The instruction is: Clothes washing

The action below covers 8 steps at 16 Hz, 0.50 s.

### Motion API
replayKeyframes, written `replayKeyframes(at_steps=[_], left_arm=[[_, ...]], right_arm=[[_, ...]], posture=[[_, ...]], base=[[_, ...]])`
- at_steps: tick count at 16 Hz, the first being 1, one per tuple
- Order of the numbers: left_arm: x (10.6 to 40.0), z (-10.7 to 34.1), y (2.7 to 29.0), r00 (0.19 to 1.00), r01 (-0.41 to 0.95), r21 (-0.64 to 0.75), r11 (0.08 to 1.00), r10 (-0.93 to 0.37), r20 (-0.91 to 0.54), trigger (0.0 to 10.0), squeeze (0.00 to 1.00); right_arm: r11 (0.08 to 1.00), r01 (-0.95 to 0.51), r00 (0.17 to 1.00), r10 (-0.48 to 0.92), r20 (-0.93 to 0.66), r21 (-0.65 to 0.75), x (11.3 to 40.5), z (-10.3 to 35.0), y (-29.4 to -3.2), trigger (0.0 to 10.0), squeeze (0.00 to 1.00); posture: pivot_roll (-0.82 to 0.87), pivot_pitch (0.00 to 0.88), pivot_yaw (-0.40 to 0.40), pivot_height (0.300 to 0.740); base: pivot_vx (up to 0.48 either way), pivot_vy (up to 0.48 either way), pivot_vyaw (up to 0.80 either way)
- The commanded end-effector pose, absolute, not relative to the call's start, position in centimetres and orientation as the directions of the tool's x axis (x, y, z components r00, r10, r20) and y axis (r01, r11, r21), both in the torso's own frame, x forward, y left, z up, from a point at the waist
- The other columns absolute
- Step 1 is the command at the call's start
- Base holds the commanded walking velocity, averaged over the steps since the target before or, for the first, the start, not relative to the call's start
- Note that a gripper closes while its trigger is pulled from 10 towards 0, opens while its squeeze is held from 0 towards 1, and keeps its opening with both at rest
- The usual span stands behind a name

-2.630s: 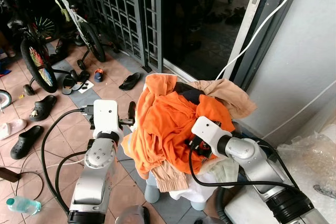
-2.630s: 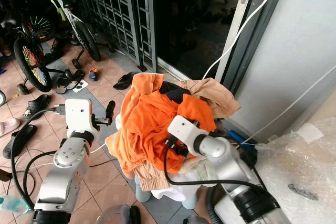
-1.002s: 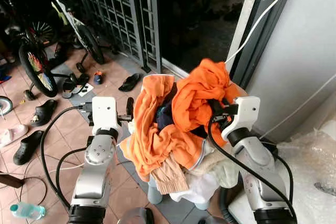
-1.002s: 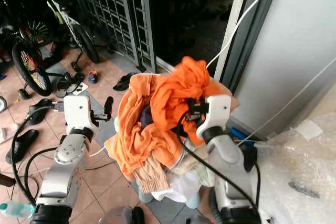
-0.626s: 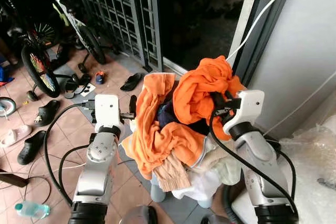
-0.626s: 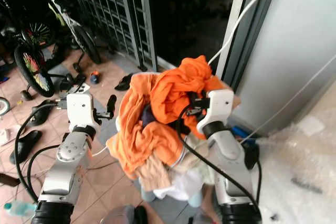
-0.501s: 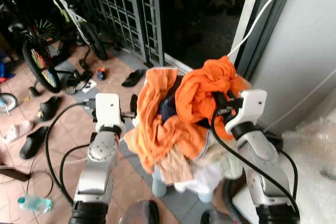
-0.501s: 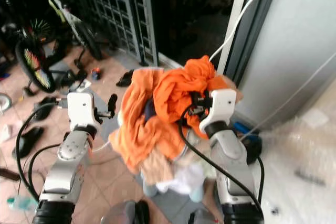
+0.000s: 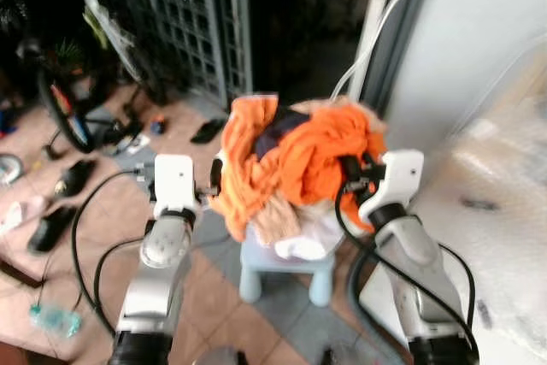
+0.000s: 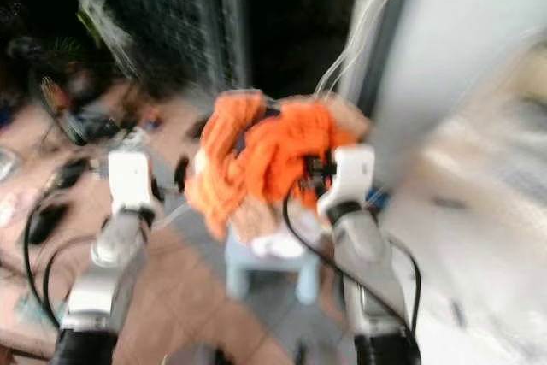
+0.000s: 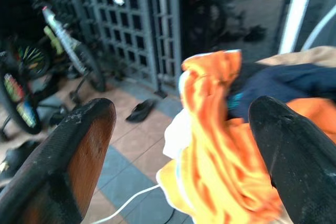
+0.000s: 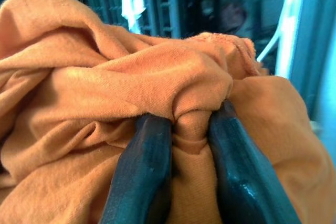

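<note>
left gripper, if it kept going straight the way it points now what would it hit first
Probably the orange garment hanging off the clothes pile: it lies beyond the open left gripper's fingers, straight ahead. Depth is unclear, so how near cannot be told.

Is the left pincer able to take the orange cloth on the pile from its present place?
Probably yes. The left pincer stands open beside the pile on the stool, and a fold of the orange cloth hangs beyond its fingertips, with nothing in the way.
</note>
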<state>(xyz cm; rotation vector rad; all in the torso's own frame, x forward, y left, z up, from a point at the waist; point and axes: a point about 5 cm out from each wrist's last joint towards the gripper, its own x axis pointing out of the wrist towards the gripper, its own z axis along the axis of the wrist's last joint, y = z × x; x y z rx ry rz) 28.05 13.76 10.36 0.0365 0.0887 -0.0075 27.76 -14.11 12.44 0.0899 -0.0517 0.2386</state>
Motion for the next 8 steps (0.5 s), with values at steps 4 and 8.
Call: replayKeyframes(at_steps=[4, 8], left_arm=[[28.06, 10.61, 13.58, 0.997, 0.032, 0.026, 0.999, -0.030, -0.067, 10.0, 0.00], [28.11, 10.55, 13.43, 0.997, 0.034, 0.022, 0.999, -0.033, -0.069, 10.0, 0.00]], right_arm=[[0.973, -0.226, 0.970, 0.221, 0.102, 0.045, 28.30, 13.30, -14.28, 10.0, 0.00], [0.973, -0.232, 0.968, 0.229, 0.104, 0.020, 28.46, 13.29, -14.15, 10.0, 0.00]], posture=[[-0.02, 0.000, 0.091, 0.740], [-0.03, 0.000, 0.091, 0.740]], base=[[0.000, 0.000, -0.80], [0.000, 0.000, -0.80]])
